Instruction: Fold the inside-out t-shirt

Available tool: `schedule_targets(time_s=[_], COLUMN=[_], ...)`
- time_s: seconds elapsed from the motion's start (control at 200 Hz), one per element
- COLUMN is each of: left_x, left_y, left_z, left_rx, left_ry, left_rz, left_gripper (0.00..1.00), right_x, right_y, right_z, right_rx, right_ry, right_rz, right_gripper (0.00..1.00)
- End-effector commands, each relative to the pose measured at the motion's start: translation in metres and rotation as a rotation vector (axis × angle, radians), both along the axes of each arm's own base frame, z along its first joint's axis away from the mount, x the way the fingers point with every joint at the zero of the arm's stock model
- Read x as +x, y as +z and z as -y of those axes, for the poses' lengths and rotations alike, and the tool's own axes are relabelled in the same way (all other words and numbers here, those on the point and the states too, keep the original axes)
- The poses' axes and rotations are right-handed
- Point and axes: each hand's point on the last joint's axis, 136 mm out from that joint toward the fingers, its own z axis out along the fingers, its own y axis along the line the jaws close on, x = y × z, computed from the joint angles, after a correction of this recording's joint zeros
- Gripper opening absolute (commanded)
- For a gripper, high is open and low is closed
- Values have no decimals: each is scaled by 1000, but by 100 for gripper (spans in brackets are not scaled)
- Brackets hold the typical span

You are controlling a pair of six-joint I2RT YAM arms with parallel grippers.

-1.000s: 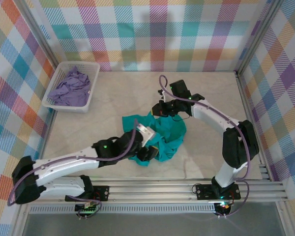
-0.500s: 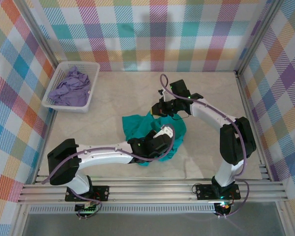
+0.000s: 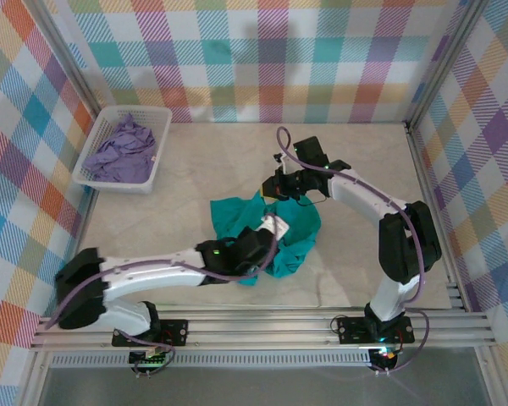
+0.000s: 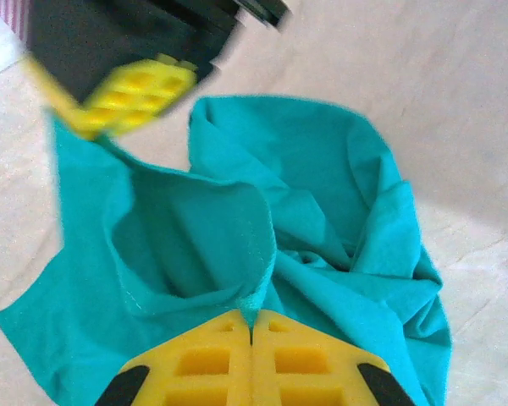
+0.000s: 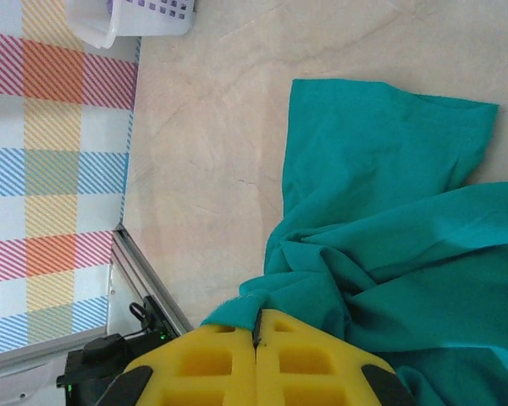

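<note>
Crumpled teal-green cotton t-shirt, pale bench — left jaws, right jaws both pinching its cloth; your next move, likely: lift, spread flat.

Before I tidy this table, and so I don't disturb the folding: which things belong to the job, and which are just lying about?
In the job:
- teal t-shirt, crumpled on the table
- left jaws and right jaws, both shut on its fabric

Lying about:
- white basket, far left corner
- lavender garment inside it
</note>
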Motion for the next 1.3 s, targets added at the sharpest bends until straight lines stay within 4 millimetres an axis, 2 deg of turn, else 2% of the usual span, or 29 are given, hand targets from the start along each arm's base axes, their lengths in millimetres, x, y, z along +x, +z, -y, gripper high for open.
schedule_targets(time_s=[0.0, 0.135, 0.19, 0.31, 0.39, 0.415, 0.515, 0.6, 0.675, 0.74, 0.81, 0.875, 0.985, 1.015, 1.075, 1.125, 1.19, 1.24, 1.295], left_x=[-13, -12, -8, 10, 22, 23, 28, 34, 40, 42, 45, 45, 44, 44, 45, 47, 50, 53, 56], left_y=[29, 49, 57, 76, 84, 77, 76, 76, 76, 79, 81, 83, 85, 85, 87, 90, 101, 114, 133], left_z=[-9, -37, -49, -79, -98, -107, -124, -139, -152, -160, -165, -167, -167, -168, -172, -177, -184, -190, -199], left_rx=[-215, -339, -388, -492, -525, -505, -504, -509, -512, -516, -521, -523, -523, -522, -515, -514, -530, -550, -580], left_ry=[-97, -75, -43, 91, 191, 231, 294, 340, 390, 408, 422, 429, 426, 429, 446, 466, 485, 501, 517], left_rz=[-42, -68, -75, -107, -147, -179, -213, -215, -219, -220, -221, -223, -228, -227, -217, -211, -198, -178, -145], left_gripper=[0, 0, 0, 0, 0, 0, 0, 0, 0, 0, 0, 0, 0, 0, 0, 0, 0, 0, 0], right_x=[12, 14, 16, 14, 13, 11, -4, -18, -16, -4, 15, 27, 39, 43, 52, 63, 79, 85, 85], right_y=[25, 32, 37, 58, 60, 59, 35, -2, -29, -42, -51, -63, -100, -108, -112, -102, -75, -43, 4], right_z=[0, -3, -6, -11, 10, 20, 56, 82, 101, 104, 95, 78, 64, 63, 57, 57, 67, 81, 100], right_rx=[33, 59, 90, 156, 38, -12, -167, -303, -438, -503, -513, -490, -528, -533, -525, -512, -473, -437, -384], right_ry=[-25, -34, -33, 1, -35, -57, -124, -153, -182, -185, -177, -146, -114, -114, -97, -107, -141, -178, -237], right_rz=[67, 82, 86, 139, 237, 272, 350, 317, 283, 273, 267, 233, 171, 161, 174, 205, 251, 298, 374], right_gripper=[0, 1, 5, 27, 38, 41, 55, 62, 62, 62, 62, 62, 60, 58, 41, 20, 2, 0, 0])
